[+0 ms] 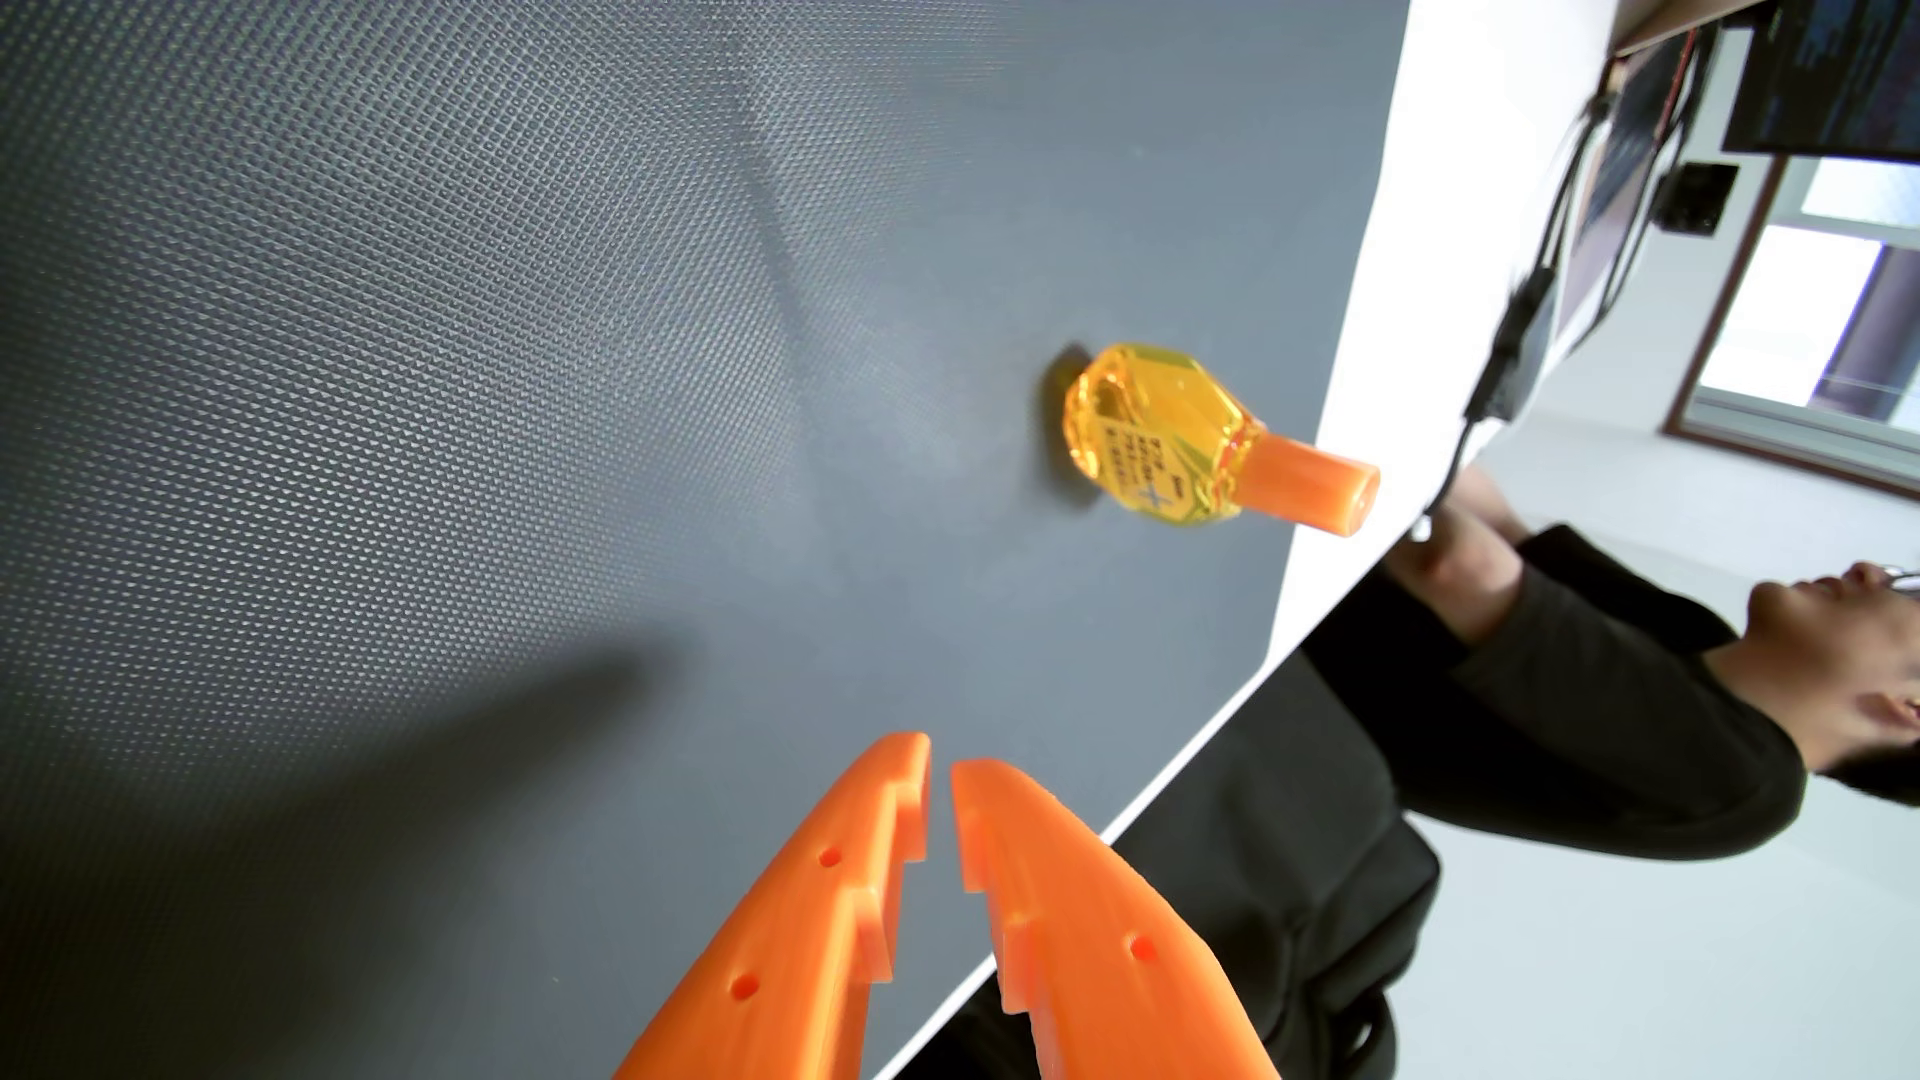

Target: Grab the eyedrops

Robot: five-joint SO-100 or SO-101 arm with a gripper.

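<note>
1. In the wrist view a dark grey textured mat covers the left and centre of the picture, its surface dotted with a fine raised grid; a soft shadow lies on it toward 8 o'clock from the centre.
2. The orange tool comes in from the bottom edge at about 6 o'clock. Its two notched fingers stand nearly closed, with only a thin gap between the tips, and nothing is held between them. It is above the mat, well apart from the bottle.
3. The eyedrops are at about 2 o'clock from the tool: a small, clear yellow bottle with dark print on its face, standing on the mat near the mat's right edge. Its orange cap points toward 4 o'clock in the picture.
4. Past the mat's edge runs a bare white strip of the table, slanting from 1 o'clock down to 6 o'clock.
5. At 3 to 4 o'clock, beyond the table, a person in a black sleeve is seen, and black cables hang near the table's edge at 2 o'clock.
</note>
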